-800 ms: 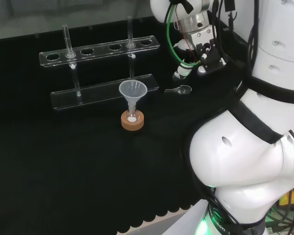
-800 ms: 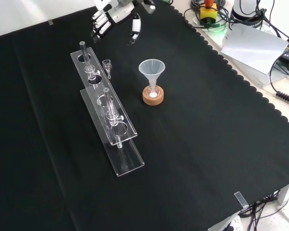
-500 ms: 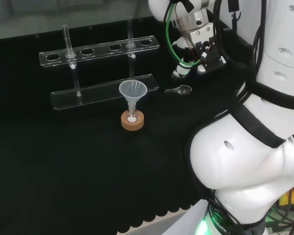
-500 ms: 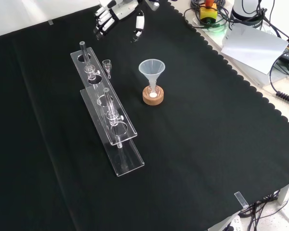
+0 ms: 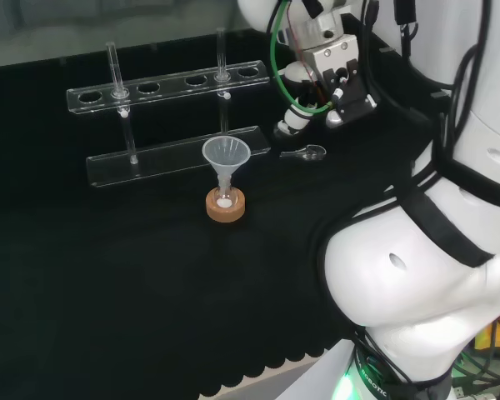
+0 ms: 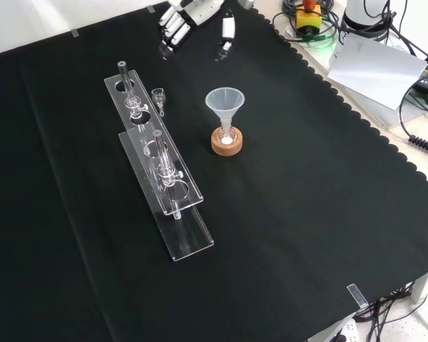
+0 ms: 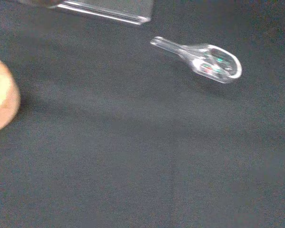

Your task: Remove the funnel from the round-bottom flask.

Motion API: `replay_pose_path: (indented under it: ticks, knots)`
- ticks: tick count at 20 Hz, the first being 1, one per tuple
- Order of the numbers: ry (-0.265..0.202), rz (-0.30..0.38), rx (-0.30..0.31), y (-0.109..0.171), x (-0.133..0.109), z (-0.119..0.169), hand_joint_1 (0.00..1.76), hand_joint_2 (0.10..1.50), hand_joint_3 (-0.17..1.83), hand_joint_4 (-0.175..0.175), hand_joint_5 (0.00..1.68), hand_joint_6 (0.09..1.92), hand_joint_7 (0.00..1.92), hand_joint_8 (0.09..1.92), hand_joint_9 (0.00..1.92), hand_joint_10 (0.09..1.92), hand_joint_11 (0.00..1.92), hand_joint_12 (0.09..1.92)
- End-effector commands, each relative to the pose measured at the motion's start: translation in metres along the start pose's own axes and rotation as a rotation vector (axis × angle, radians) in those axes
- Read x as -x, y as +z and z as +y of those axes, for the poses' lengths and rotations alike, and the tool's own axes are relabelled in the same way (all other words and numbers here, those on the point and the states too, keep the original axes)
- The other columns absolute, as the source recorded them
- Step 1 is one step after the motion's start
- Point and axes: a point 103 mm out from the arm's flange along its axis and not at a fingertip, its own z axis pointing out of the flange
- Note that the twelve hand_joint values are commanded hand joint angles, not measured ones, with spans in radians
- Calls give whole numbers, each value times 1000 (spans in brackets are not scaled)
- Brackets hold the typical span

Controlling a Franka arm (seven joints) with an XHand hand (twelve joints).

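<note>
Front view shows the hand (image 6: 196, 18) at the far edge of the desk (image 6: 307, 214), its fingers (image 6: 169, 28) and thumb hanging straight and spread, holding nothing and clear of the cloth. Nearer than the hand, a small clear scoop-like glass piece (image 6: 158, 97) lies on the cloth just beside the far end of the clear test tube rack (image 6: 160, 171). To its right in this view stands the funnel (image 6: 225, 105), upright with its stem in the neck of the round-bottom flask (image 6: 227, 135), which sits in a cork ring (image 6: 227, 142). The hand is well apart from the funnel.

Head view puts the hand (image 5: 296, 117) above the small glass piece (image 5: 304, 152), to the right of the funnel (image 5: 226, 155) and cork ring (image 5: 225, 206). The rack (image 5: 171, 117) stands just behind the funnel, with two thin tubes upright in it.

Wrist view looks down on the small glass piece (image 7: 206, 61) lying on the cloth.
</note>
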Motion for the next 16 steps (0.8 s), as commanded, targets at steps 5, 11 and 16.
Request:
replay_pose_path:
  ticks: [5, 11, 16]
  knots:
    - [-175, -18, -57, -24, -75, -33, 607, 665, 510, -2, 196, 87, 69, 615, 312, 679, 248, 1439]
    - [-217, -23, -72, -20, -100, -29, 588, 667, 484, -6, 162, 87, 16, 607, 263, 698, 250, 1451]
    - [-226, -33, -91, -16, -107, -19, 574, 676, 431, -13, 87, 87, 0, 387, 152, 760, 262, 1468]
